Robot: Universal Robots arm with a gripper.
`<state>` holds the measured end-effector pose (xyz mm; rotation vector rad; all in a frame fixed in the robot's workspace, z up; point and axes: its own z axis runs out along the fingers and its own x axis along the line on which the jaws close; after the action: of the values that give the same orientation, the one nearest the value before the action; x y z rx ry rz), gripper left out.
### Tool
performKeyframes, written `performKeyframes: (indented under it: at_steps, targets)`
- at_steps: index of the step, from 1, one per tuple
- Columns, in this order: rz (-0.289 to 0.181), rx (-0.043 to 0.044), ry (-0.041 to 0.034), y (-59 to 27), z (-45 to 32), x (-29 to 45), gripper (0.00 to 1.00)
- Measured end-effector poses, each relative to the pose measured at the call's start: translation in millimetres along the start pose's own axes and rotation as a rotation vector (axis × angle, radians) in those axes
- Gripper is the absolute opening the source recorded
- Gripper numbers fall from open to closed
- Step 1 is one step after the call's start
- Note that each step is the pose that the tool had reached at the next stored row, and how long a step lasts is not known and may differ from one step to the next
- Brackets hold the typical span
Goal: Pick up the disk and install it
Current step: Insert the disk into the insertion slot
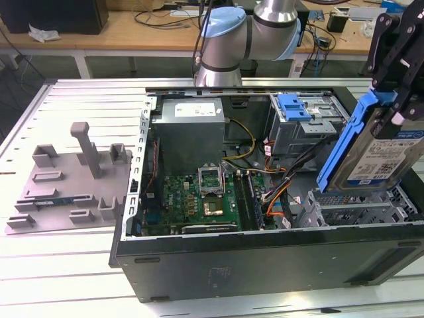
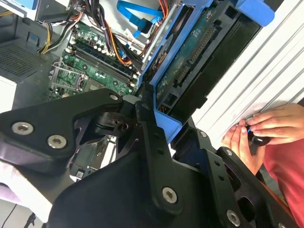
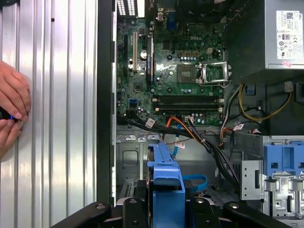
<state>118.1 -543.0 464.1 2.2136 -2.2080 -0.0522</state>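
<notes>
While your gripper (image 1: 395, 99) clamps the disk (image 1: 371, 156) in the exterior view, it hangs tilted above the computer case (image 1: 265, 265). Second wrist view: black jaws flank it over the case. First wrist view: its blue carrier (image 3: 166, 185) overhangs the case.

You'll find the disk (image 1: 376, 156) clamped in the claw (image 1: 392, 106): a silver drive with a white-and-blue label, set in a blue carrier frame. It's tilted steeply, label side showing, hanging above the open computer case (image 1: 265, 258) at the exterior view's right end.
</notes>
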Motion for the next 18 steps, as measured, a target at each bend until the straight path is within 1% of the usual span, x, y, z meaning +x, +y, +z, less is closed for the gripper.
performKeyframes:
  at_steps: [18]
  targets:
    - [-0.001, 0.0, 0.0, -0.3, 6.6, 0.1, 0.37]
